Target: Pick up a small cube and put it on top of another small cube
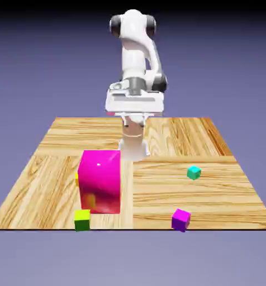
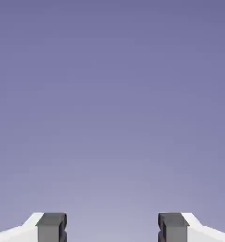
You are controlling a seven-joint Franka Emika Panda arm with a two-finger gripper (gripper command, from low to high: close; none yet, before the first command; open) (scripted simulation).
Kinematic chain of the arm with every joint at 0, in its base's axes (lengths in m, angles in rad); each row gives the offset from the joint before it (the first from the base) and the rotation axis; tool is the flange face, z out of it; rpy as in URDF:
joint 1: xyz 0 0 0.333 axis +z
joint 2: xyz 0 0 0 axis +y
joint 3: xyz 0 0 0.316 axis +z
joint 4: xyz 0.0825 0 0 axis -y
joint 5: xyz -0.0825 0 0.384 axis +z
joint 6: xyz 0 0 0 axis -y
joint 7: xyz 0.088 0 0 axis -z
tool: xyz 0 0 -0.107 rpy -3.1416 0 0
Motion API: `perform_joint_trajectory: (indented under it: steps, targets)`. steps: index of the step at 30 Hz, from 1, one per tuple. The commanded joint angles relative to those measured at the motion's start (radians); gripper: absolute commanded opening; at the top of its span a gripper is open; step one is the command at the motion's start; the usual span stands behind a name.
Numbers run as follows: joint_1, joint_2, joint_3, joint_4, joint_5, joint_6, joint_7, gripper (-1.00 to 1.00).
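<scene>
1. The white arm (image 1: 136,61) stands near the middle of the wooden surface (image 1: 174,195), folded up above it, with its wide white hand block held level over the far middle of the boards.
2. The end effector (image 2: 112,229) is released: in the hand view its two grey fingertips (image 2: 51,227) sit far apart at the bottom edge, with nothing between them.
3. That hand view shows only the plain blue-violet backdrop beyond the fingers; no cube and no part of the surface appears in it.
4. In the exterior view the fingers themselves cannot be made out clearly against the arm's white body.
5. The teal cube (image 1: 194,172) rests on the surface toward the exterior view's right, about midway between the far and near edges, well apart from the arm and from every other block.
6. The yellow-green cube (image 1: 82,219) sits at the near edge on the exterior view's left, just beside the lower left corner of the big magenta block (image 1: 100,181).
7. The magenta block stands upright near the middle, slightly left, and hides part of a yellow cube behind it.
8. A small purple cube (image 1: 180,219) lies at the near edge on the exterior view's right, well apart from the teal cube and from the yellow-green cube.
</scene>
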Motion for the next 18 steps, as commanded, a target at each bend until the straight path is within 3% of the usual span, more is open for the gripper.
perform_joint_trajectory:
  steps: [1, 18]
  targets:
    - [0.016, 0.024, 0.009, 0.002, 0.044, -0.02, 0.019, 0.0]
    - [0.293, 0.436, 0.159, 0.036, 0.783, -0.356, 0.338, 0.0]
